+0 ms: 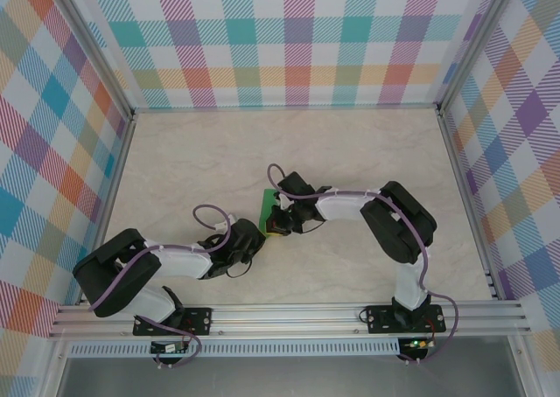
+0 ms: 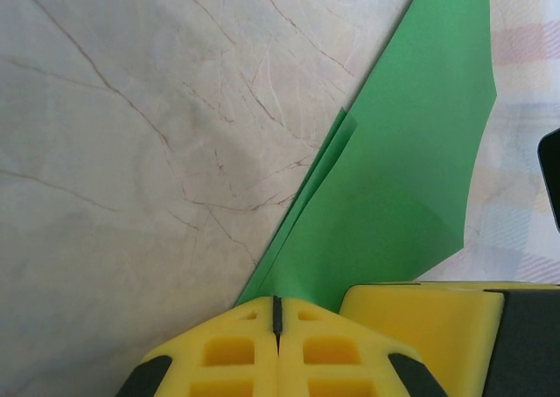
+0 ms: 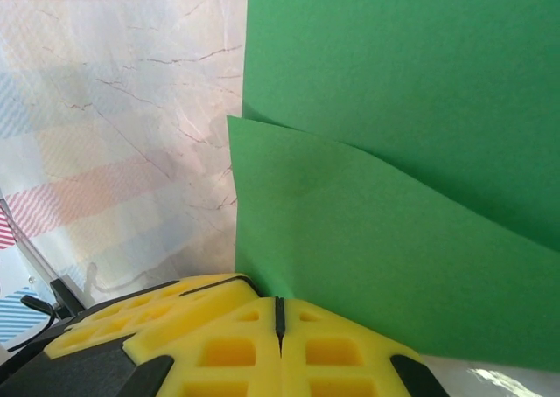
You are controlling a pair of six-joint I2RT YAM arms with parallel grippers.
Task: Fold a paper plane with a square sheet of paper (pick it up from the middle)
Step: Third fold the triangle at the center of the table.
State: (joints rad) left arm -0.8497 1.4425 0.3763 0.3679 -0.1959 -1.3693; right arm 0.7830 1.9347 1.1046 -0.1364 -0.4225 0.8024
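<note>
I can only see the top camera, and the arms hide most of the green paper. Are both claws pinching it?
Observer: The left wrist camera shows the left gripper shut, with the green paper running into its closed fingertips.
Operator: And the other claw?
Observer: The right wrist camera shows the right gripper shut too, the paper meeting its tips.
Operator: Is it folded already?
Observer: Yes, close up one green layer overlaps another along a slanted edge.

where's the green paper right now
In the top view the green paper is near the middle of the table, clamped by the left gripper and right gripper.
</note>
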